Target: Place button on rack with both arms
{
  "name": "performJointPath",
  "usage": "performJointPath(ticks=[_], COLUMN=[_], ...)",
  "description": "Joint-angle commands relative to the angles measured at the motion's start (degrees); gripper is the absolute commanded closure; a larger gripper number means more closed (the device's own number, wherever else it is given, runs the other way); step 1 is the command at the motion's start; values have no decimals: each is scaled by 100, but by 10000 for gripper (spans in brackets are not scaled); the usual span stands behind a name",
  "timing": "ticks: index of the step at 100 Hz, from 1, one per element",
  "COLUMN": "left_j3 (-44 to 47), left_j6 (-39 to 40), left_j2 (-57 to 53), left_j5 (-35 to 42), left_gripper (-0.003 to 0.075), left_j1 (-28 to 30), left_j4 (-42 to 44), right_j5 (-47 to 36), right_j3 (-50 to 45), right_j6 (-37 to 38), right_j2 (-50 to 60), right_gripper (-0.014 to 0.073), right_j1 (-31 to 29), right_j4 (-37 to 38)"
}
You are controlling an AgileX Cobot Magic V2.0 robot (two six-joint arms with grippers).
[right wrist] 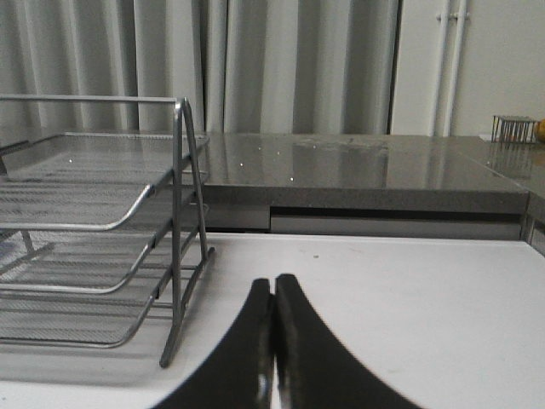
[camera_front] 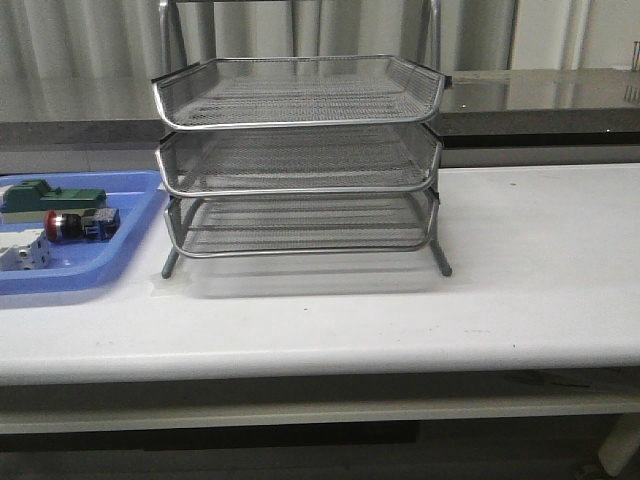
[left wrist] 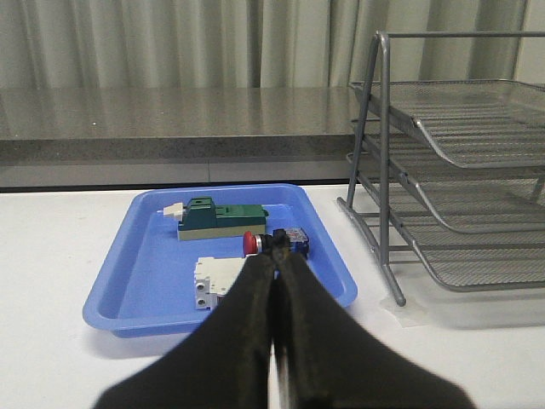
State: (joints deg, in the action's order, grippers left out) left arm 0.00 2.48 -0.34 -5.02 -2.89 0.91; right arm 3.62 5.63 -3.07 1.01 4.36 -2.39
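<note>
Three wire-mesh tiers make up the rack [camera_front: 298,160], the largest thing you see: it fills the upper centre of the front view, standing on the white table [camera_front: 520,290] on thin legs, its trays stacked one above another with the open fronts facing the camera. All three trays look bare.

At the left edge of that frame you have the flat blue tray [camera_front: 130,245], resting on the table just beside the rack's left legs. Inside it lie three parts. A green block [camera_front: 52,198] sits toward the back of the tray, a white block [camera_front: 22,255] toward the front, and between them the button [camera_front: 80,226].

Look at the button in the left wrist view: it [left wrist: 274,242] lies on its side, long axis running across the frame, red cap pointing toward the frame's left and the dark blue body toward the right, toward the rack [left wrist: 460,170]. In the front view the cap likewise points to the frame's left.

Your left gripper [left wrist: 274,256] has its fingers pressed together with nothing between them; its tips overlap the button in the picture, but they do not touch it.

Your right gripper [right wrist: 273,285] is likewise closed and holds nothing, over bare table with the rack's [right wrist: 102,239] side at the frame's left.
</note>
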Motion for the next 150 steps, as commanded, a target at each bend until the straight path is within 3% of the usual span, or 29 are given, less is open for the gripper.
performJointPath(ticks=[1, 33, 46, 83, 109, 120, 141, 150], left_j3=[265, 265, 265, 265, 265, 265, 265, 265], left_j6=[10, 10, 10, 10, 10, 10, 10, 10], left_j2=[-187, -187, -187, -187, -187, -187, -187, -187], left_j5=[502, 502, 502, 502, 502, 502, 502, 502], left_gripper=[741, 741, 741, 741, 741, 741, 741, 741], left_j1=[-46, -46, -46, -46, -46, -46, -46, -46], left_j4=[-41, -41, -41, -41, -41, -41, -41, -41], right_j5=[163, 2901, 3528, 3285, 2882, 2848, 2751, 2478], right_j3=[696, 2629, 3209, 3604, 3604, 3604, 3604, 3604], right_j6=[-32, -32, -32, -32, -32, -32, -32, -32], right_j2=[-290, -2017, -2928, -4696, -5513, -5831, -6280, -6418], right_gripper=[650, 650, 650, 650, 641, 577, 284, 238], right_j1=[3, 3, 3, 3, 3, 3, 3, 3], right_j4=[-27, -586, -756, -857, -1820, -2177, -2676, -2959])
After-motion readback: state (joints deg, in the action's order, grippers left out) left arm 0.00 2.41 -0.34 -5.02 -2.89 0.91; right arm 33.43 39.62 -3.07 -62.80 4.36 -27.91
